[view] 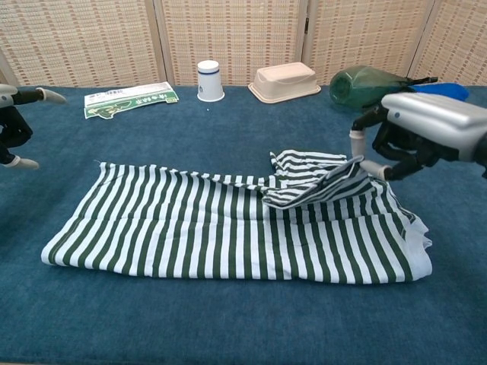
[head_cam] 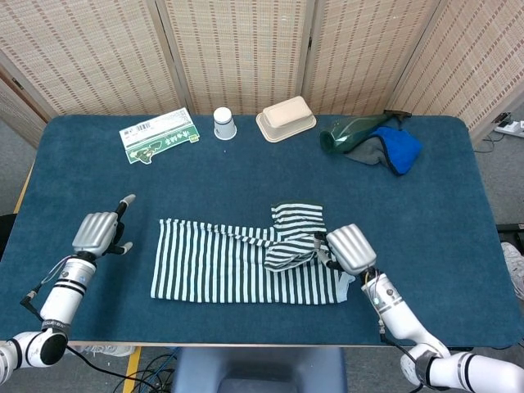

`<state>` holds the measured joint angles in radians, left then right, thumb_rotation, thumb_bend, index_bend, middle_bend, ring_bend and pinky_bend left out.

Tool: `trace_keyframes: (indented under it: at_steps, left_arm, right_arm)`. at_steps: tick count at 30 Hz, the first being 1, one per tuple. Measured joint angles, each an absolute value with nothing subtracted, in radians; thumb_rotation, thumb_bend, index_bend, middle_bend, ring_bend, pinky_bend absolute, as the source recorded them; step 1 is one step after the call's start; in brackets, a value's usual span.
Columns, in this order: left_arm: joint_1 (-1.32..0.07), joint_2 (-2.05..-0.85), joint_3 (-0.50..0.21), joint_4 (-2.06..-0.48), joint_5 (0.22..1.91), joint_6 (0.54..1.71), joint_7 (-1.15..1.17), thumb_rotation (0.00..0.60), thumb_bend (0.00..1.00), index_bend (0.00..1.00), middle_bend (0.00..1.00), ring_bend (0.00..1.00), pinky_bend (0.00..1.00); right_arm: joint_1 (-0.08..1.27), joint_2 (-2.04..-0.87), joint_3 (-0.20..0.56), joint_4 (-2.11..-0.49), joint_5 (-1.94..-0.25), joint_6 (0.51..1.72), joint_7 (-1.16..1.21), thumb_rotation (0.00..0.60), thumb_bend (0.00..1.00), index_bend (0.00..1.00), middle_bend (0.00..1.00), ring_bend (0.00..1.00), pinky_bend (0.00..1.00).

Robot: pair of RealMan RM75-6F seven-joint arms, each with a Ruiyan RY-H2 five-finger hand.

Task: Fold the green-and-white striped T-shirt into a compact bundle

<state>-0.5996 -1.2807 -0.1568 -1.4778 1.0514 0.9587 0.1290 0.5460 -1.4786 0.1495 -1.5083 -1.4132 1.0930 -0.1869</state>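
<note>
The shirt (head_cam: 246,262) lies low and centre in the frame on the blue worktop (head_cam: 458,205), a long band whose long axis runs left to right, stripes crossing it. The right robot hand (head_cam: 348,248) pinches a raised flap at the band's right end, so folding looks only partly done: the band's full length is not yet doubled into a bundle. The left robot hand (head_cam: 100,232) sits off the shirt's left end holding nothing, fingers loosely spread.
</note>
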Motion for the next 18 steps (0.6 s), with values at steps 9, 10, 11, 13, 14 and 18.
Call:
trace_keyframes:
  at_steps: [9, 10, 11, 13, 14, 18]
  left_arm:
    - [-0.585, -1.264, -0.147, -1.505, 1.071, 0.973, 0.133, 0.600, 0.26, 0.00, 0.85, 0.78, 0.97]
    - [-0.583, -1.263, -0.145, -1.507, 1.073, 0.974, 0.134, 0.600, 0.26, 0.00, 0.85, 0.78, 0.97]
    - [-0.582, -1.262, -0.143, -1.510, 1.075, 0.975, 0.135, 0.600, 0.26, 0.00, 0.85, 0.78, 0.97]
    - [-0.579, -1.259, -0.141, -1.514, 1.078, 0.976, 0.137, 0.600, 0.26, 0.00, 0.85, 0.78, 0.97]
    - [-0.577, -1.258, -0.140, -1.516, 1.079, 0.976, 0.137, 0.600, 0.26, 0.00, 0.85, 0.78, 0.97]
    - [-0.572, -1.257, -0.136, -1.516, 1.081, 0.976, 0.136, 0.600, 0.26, 0.00, 0.85, 0.78, 0.97]
  right_arm:
    - [0.609, -1.507, 0.256, -1.437, -1.273, 1.061, -0.219, 0.600, 0.46, 0.58, 0.93, 1.00, 1.00]
    - [0.619, -1.514, 0.263, -1.420, -1.260, 1.053, -0.224, 0.600, 0.46, 0.58, 0.93, 1.00, 1.00]
    - [0.627, -1.520, 0.268, -1.408, -1.251, 1.047, -0.227, 0.600, 0.46, 0.58, 0.93, 1.00, 1.00]
    - [0.646, -1.534, 0.280, -1.377, -1.236, 1.033, -0.234, 0.600, 0.46, 0.58, 0.93, 1.00, 1.00]
    - [0.654, -1.541, 0.284, -1.363, -1.228, 1.027, -0.236, 0.600, 0.46, 0.58, 0.93, 1.00, 1.00]
    - [0.685, -1.573, 0.299, -1.303, -1.195, 1.002, -0.246, 0.600, 0.46, 0.58, 0.93, 1.00, 1.00]
